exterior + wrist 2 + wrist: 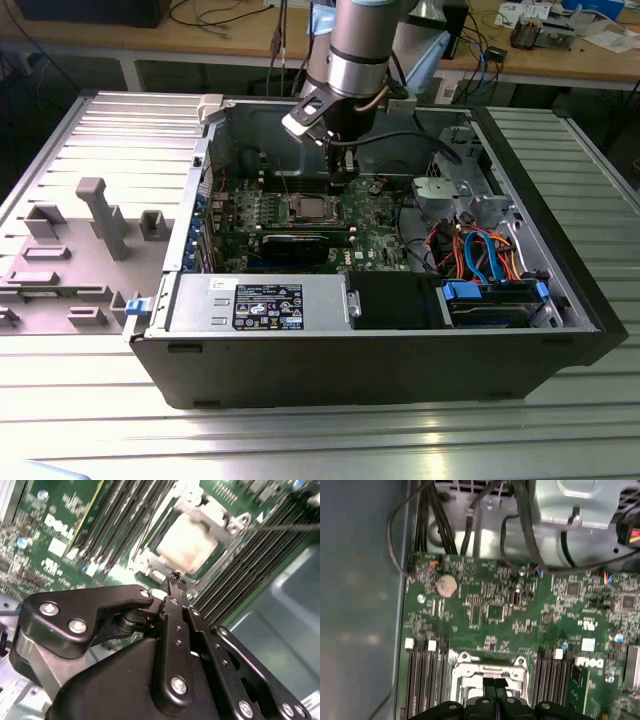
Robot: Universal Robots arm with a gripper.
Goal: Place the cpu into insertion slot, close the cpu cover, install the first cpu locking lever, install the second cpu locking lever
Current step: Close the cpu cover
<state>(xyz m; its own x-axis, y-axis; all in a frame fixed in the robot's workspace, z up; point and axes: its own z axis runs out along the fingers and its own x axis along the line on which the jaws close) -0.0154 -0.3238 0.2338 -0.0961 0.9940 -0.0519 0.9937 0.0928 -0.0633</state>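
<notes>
The cpu point(187, 542) lies in the insertion slot point(310, 208), its silvery-tan face up. The silver cpu cover point(216, 514) frames it and appears to lie down over it. A thin metal lever point(285, 527) runs out from one corner of the cover. My gripper point(175, 578) is shut with nothing between its black fingers, its tip just above the socket's edge. In the first wrist view the gripper point(495, 682) hovers over the cover's rim point(487, 669). In the exterior view the gripper point(340, 178) hangs inside the open computer case, just behind the socket.
Long black memory slots point(125, 510) flank the socket on both sides. A black expansion card point(295, 245) sits in front of it. Cables point(480, 250) and a drive cage point(495, 300) fill the case at the exterior view's right. The grey case wall point(360, 600) stands close by.
</notes>
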